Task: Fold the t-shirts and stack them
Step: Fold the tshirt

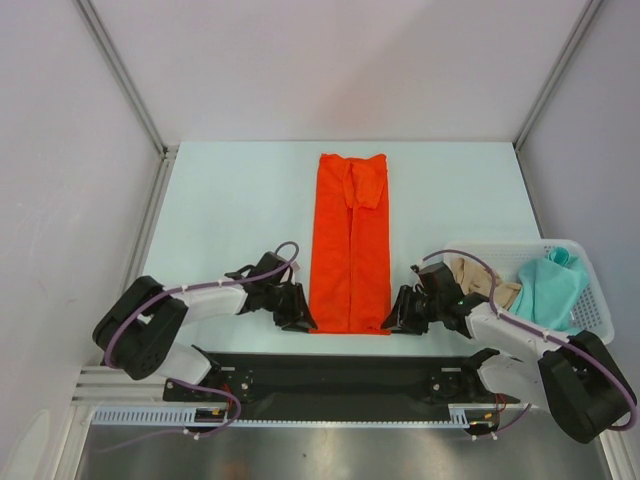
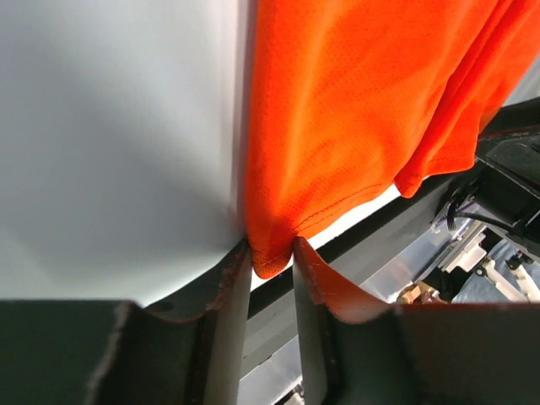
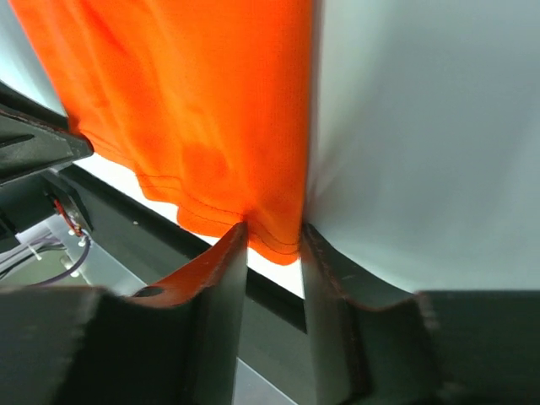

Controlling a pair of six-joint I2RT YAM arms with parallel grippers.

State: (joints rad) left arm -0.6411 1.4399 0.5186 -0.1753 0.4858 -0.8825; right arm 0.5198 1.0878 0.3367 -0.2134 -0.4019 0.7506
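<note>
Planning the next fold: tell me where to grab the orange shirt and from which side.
Take the orange shirt by its near hem corners with left tool and right tool, from the near edge of the table. It lies as a narrow strip running away from the arms, hem closest.

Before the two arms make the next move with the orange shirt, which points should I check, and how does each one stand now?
1. The orange shirt lies as a long flat strip on the table: ok.
2. The left pincer straddles the near left hem corner: ok.
3. The right pincer straddles the near right hem corner: ok.
4. Both pincers are firmly clamped on the cloth: cannot tell.
5. The teal shirt and the beige shirt lie in the basket, apart from the orange one: ok.
</note>
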